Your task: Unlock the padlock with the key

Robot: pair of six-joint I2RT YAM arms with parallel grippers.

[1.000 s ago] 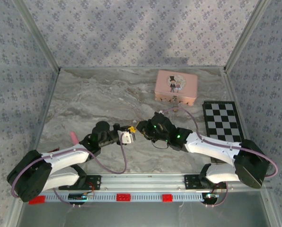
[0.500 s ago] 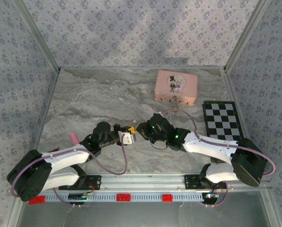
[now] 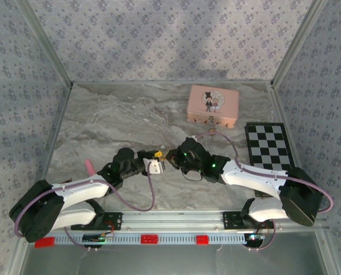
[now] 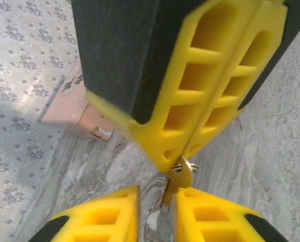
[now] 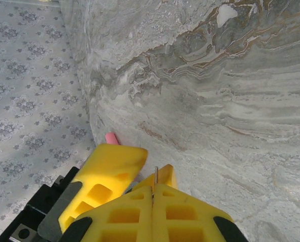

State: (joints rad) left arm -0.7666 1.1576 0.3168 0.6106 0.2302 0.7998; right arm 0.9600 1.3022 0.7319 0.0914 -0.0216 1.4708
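The padlock (image 4: 181, 175) is tiny, so I think it is very light, hard and smooth. It could slip or spin if I only pinch its thin loop. I would hold it by its flat sides, so it cannot turn when the key goes in. The key (image 4: 166, 194) looks even thinner, like a little strip. I think it is stiff, but it could bend or drop if I push it crooked. I would hold its wide end and leave the tip free.

One key is gold with a small shiny silver loop on top. It hangs in the air above the bench (image 4: 276, 151), right at the tip of my right tool (image 4: 177, 157). That tool's fingers are pressed together, and they seem to pinch the loop. The other key points down from the loop into the gap of my left tool (image 4: 155, 197). Those two fingers stand a little apart, with the key close to one of them. I cannot tell if they grip it. From above, both tools meet near the middle of the bench. The pink tin (image 3: 213, 105) sits well apart, behind them.
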